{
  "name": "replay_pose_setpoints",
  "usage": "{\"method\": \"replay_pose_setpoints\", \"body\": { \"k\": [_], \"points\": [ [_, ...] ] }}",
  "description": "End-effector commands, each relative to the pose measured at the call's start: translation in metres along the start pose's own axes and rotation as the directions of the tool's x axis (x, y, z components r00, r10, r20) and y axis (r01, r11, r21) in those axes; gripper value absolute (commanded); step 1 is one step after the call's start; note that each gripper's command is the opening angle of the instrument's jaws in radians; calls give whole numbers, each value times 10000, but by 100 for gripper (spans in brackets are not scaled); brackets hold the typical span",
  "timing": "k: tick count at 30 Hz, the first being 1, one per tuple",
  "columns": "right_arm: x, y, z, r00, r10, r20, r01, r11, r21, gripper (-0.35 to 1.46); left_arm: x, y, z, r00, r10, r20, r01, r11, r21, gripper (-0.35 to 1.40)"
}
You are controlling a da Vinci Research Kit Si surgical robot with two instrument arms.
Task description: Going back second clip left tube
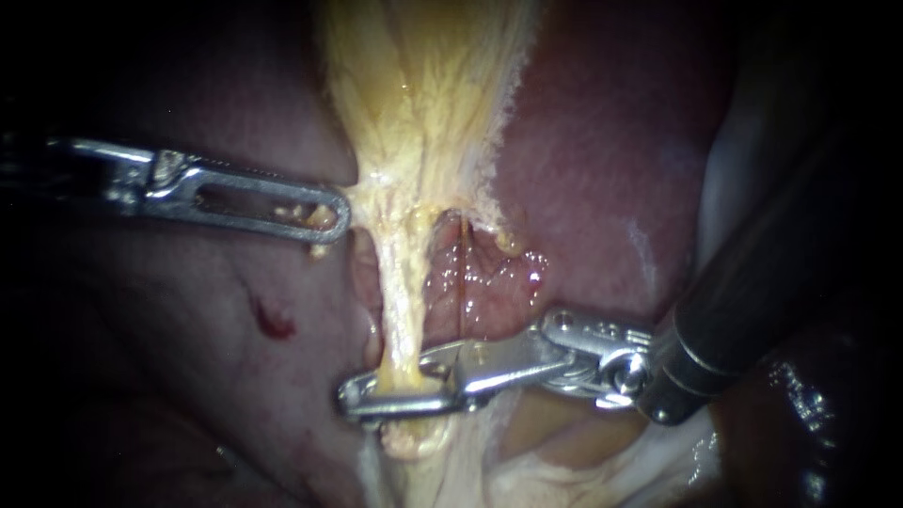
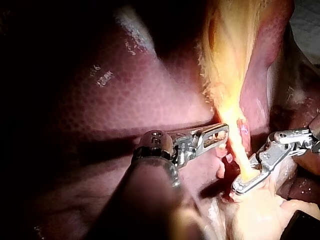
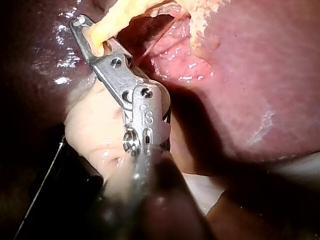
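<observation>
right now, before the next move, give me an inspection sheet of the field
surface: liver, reddish and wet; a small red spot on the paler tissue below the left instrument
job's things: left tube, yellow, running down from the fanned yellow tissue; no clip clearly seen
clutter: nothing seen
instruments: left instrument looks shut on the yellow tissue's edge; right instrument shut on the left tube
cables: nothing clearly seen
surroundings: dark, nothing seen
</observation>
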Motion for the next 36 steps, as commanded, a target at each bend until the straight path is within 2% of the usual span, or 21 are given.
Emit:
{"method": "replay_pose_setpoints", "body": {
  "k": [1,13,14,17,19,25,28,36],
  "points": [
    [0,0,0,10000,-3,-6,3,10000,-20,-35,0,0,0,10000,2,-1,-2,10000,-1,-35],
    [-1,-1,-1,10000,-7,-25,7,9999,-101,-35,0,0,0,10000,3,-2,-3,10000,0,-35],
    [-1,-2,-1,9993,-363,-13,363,9993,-124,-27,0,0,0,10000,3,-2,-3,10000,0,-35],
    [0,-3,0,9988,-487,-94,481,9975,-513,25,0,0,0,10000,2,-2,-2,10000,-1,-35],
    [0,-2,1,9976,-667,-169,648,9933,-955,39,0,0,0,10000,2,-1,-2,10000,-2,-35],
    [1,1,2,9896,-1427,-174,1368,9722,-1900,48,0,0,0,10000,2,0,-2,10000,-3,-35],
    [1,6,2,9778,-2094,-35,2017,9463,-2527,50,0,0,0,10000,1,1,-1,10000,-3,-35],
    [2,12,-9,9542,-2972,331,2906,8955,-3370,50,0,0,0,10000,2,1,-2,10000,-3,-35]
  ]
}}
